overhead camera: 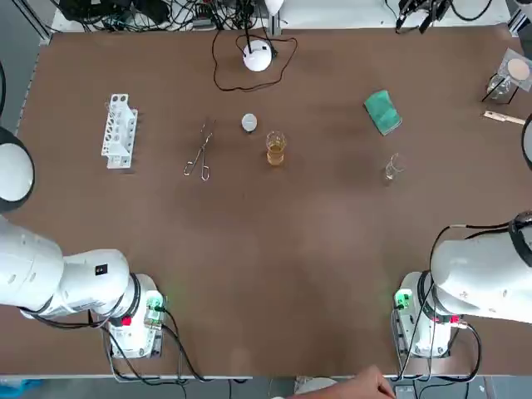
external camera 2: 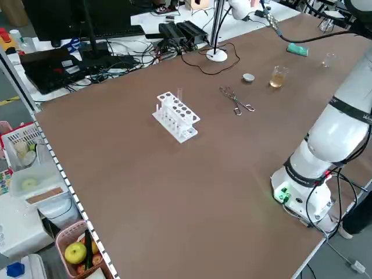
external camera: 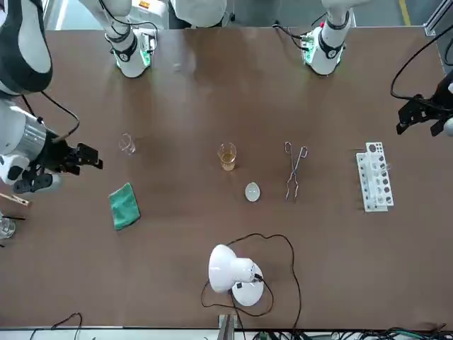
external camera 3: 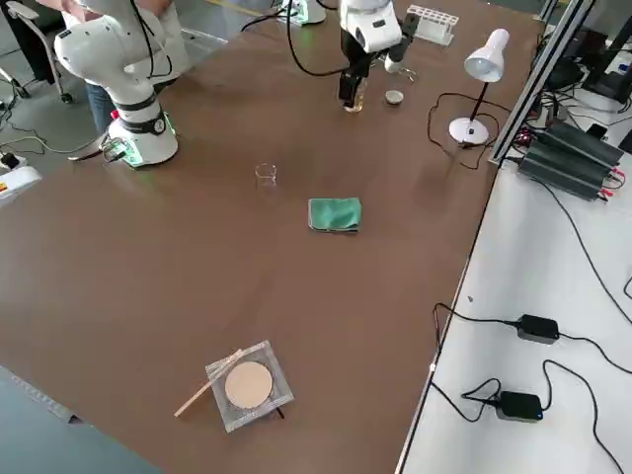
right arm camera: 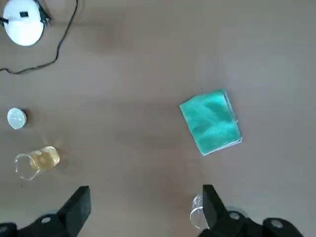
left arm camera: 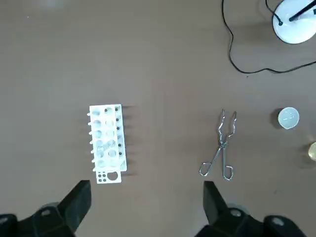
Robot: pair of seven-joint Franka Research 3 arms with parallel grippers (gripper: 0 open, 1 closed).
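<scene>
the left pincer (left arm camera: pixel 145 210) is held high above the brown bench (left arm camera: pixel 163 59), its two black fingers (left arm camera: pixel 79 200) spread wide and nothing gripped between them. nearest to it, a white plastic test-tube rack (left arm camera: pixel 106 143) is seen standing on the bench at the robot's left side. a pair of metal scissor-handled tongs (left arm camera: pixel 220 148) is laid flat beside the rack but apart from it, toward the middle. a small white round dish (left arm camera: pixel 288 118) is found just past the tongs, near a clear glass beaker of amber liquid (overhead camera: pixel 275 149) (upright, at the bench's middle).

the right pincer (right arm camera: pixel 145 212) is likewise held aloft, over the robot's right side, opened wide and empty. a small empty clear glass beaker (right arm camera: pixel 196 217) is seen on the bench below it, nearest to it of all the things. a folded green cloth (right arm camera: pixel 211 122) is laid farther from the robot, near that beaker yet not touching it. a white desk lamp (overhead camera: pixel 258 56) is placed by the far edge, in line with the middle.
</scene>
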